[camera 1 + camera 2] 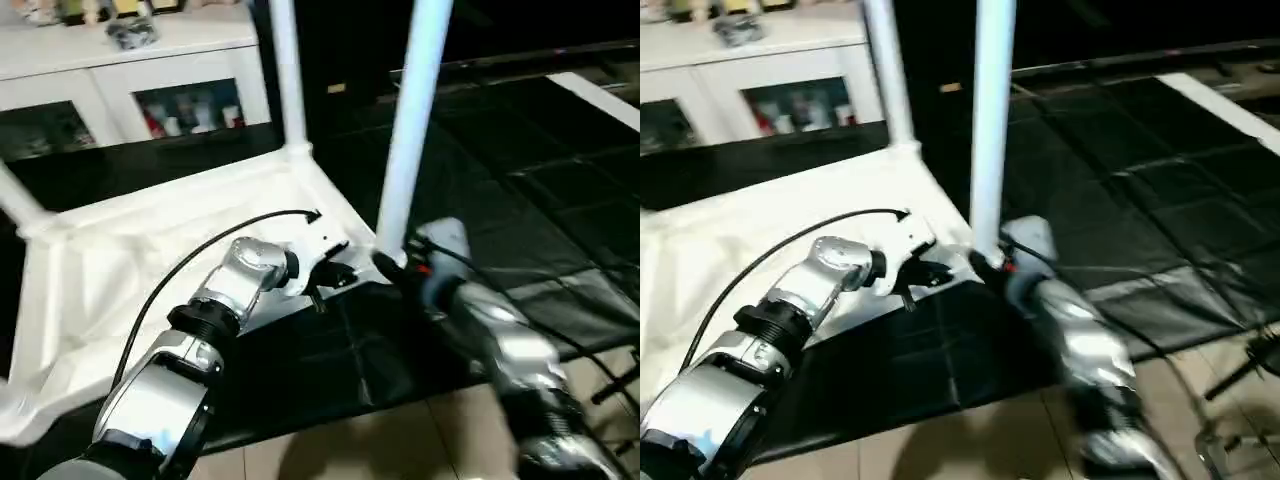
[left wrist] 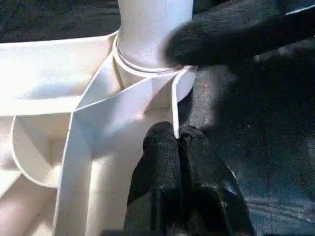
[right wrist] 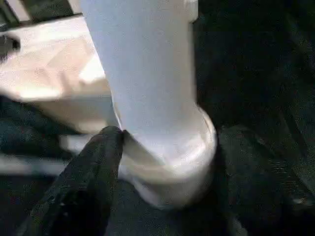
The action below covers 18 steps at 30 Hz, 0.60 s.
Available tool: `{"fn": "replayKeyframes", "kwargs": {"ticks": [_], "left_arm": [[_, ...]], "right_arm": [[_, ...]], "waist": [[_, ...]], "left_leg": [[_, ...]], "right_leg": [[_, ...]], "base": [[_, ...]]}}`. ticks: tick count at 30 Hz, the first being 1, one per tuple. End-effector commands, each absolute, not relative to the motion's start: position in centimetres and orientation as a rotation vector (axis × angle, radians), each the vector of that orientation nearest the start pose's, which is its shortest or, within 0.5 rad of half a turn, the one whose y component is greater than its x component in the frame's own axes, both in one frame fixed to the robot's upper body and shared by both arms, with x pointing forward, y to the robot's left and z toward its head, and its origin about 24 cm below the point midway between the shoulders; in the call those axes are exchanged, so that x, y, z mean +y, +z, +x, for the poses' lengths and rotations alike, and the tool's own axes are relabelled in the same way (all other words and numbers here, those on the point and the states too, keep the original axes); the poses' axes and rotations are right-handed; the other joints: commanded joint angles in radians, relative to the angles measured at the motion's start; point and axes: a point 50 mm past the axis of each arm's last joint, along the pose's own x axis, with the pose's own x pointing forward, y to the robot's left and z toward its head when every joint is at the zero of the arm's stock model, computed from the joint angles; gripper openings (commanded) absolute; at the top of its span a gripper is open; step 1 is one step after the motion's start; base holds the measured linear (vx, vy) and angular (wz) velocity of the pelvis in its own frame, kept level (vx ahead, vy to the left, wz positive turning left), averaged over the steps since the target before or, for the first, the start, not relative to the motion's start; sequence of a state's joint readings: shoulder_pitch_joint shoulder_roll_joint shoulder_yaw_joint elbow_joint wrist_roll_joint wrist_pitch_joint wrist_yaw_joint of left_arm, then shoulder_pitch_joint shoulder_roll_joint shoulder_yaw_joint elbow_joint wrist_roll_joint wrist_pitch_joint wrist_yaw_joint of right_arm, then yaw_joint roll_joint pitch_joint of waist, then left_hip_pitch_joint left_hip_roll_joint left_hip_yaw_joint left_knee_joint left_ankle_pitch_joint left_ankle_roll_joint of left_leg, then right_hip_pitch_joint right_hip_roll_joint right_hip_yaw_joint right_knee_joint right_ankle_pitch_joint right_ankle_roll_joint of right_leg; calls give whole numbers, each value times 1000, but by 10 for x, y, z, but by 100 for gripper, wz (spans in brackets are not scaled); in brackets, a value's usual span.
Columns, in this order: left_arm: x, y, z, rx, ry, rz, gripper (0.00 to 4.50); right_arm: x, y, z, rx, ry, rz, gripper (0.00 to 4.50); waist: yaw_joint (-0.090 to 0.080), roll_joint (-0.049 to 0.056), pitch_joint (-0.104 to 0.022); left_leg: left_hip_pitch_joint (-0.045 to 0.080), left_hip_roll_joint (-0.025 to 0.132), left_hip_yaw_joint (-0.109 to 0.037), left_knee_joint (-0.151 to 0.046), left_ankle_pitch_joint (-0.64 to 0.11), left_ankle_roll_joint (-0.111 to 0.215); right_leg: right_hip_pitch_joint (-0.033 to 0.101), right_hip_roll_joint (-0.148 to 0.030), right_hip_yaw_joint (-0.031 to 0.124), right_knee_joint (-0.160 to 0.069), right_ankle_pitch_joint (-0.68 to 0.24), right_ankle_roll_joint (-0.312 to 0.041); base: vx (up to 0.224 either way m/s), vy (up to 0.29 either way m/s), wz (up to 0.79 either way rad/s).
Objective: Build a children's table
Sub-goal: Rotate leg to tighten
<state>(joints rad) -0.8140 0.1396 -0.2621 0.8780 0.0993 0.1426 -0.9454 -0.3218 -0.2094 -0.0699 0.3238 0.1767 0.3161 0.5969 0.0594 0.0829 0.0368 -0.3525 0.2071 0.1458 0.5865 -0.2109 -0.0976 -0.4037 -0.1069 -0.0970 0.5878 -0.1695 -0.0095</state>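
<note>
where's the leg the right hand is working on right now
In the left eye view the leg stands upright in the near right corner socket of the upside-down table top, with the right hand at its base and the left hand just beside it.

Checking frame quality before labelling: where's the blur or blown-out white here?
Head views: the right forearm is motion-smeared, while the left forearm stays crisp; the tabletop is washed out and its ribs are barely readable. Left wrist view: sharp, the ribs show clearly around the corner socket, fingers in focus. Right wrist view: soft throughout, the leg is a pale blur against a dark floor.
</note>
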Motion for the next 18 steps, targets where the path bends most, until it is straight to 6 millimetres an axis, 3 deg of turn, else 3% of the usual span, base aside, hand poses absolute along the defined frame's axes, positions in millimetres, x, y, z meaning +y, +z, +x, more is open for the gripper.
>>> {"fn": "replayKeyframes", "kwargs": {"ticks": [1, 2, 3, 4, 7, 10, 14, 16, 18], "left_arm": [[74, 69, 354, 383, -1162, 386, 0], [74, 72, 354, 349, -1180, 384, 0], [74, 75, 353, 330, -1197, 356, 27], [75, 77, 352, 313, -1215, 335, 54], [78, 79, 346, 300, -1269, 315, 60], [86, 80, 339, 306, -1291, 307, 96], [102, 84, 332, 325, -1277, 312, 121], [109, 86, 330, 332, -1267, 317, 134], [124, 91, 324, 358, -1243, 321, 142]], "right_arm": [[-177, 42, 298, 266, 592, 102, 366], [-183, 44, 291, 271, 633, 89, 374], [-188, 47, 284, 273, 683, 76, 378], [-192, 50, 279, 275, 721, 74, 392], [-196, 60, 271, 231, 792, 76, 418], [-193, 71, 264, 195, 873, 90, 444], [-178, 80, 260, 161, 975, 113, 450], [-172, 82, 259, 154, 1007, 116, 450], [-160, 83, 260, 142, 1038, 118, 450]], "waist": [[1, -14, -62], [0, -12, -62], [3, -7, -61], [5, -13, -62], [7, -11, -65], [5, -12, -60], [3, -12, -57], [-2, -8, -55], [3, -13, -53]], "left_leg": [[-11, 3, 16, -61, -91, 102], [-13, 2, 17, -62, -98, 104], [-12, 1, 16, -59, -104, 108], [-15, 1, 16, -58, -97, 120], [-20, 5, 14, -55, -57, 144], [-19, 9, 15, -57, -70, 153], [-17, 11, 14, -64, -102, 129], [-13, 9, 16, -66, -123, 113], [-12, 10, 16, -69, -131, 96]], "right_leg": [[74, -33, 38, -61, -106, -236], [76, -33, 37, -62, -113, -236], [77, -31, 36, -65, -122, -227], [82, -32, 37, -63, -109, -227], [80, -36, 34, -56, -80, -241], [76, -35, 33, -59, -108, -247], [74, -33, 35, -60, -183, -227], [66, -30, 35, -67, -228, -211], [64, -31, 37, -69, -252, -203]], "base": [[0, 0, 0], [0, 0, 0], [0, 0, 0], [0, 0, 0], [0, 0, 0], [0, 0, 0], [0, 0, 0], [0, 0, 0], [0, 0, 0]]}}
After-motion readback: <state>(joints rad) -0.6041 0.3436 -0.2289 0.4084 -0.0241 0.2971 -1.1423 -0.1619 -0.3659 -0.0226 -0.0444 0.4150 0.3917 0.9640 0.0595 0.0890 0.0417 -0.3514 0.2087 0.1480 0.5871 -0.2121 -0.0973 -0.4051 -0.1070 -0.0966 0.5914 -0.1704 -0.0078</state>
